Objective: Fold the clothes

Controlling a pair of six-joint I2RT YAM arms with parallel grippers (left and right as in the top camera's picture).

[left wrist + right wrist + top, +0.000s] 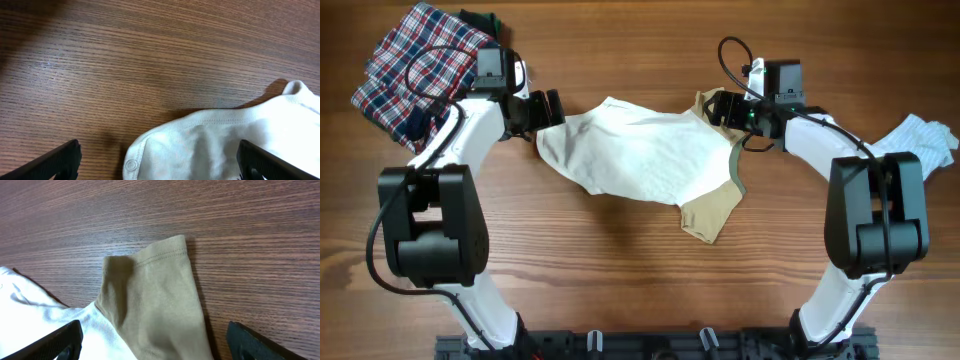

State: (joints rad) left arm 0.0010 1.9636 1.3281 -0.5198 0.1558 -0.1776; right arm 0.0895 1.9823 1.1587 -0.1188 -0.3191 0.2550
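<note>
Wood table (640, 300), cream-white top (630, 150) lying left-right, tan sleeves (710, 212) at right

Brown wood-grain table (640, 270)

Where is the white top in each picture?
Overhead: the white top lies in the middle of the table.
Left wrist: its white edge fills the bottom right.
Right wrist: a white part shows at bottom left, and its tan sleeve is in the centre.
Shared landmark: the wooden table.
</note>
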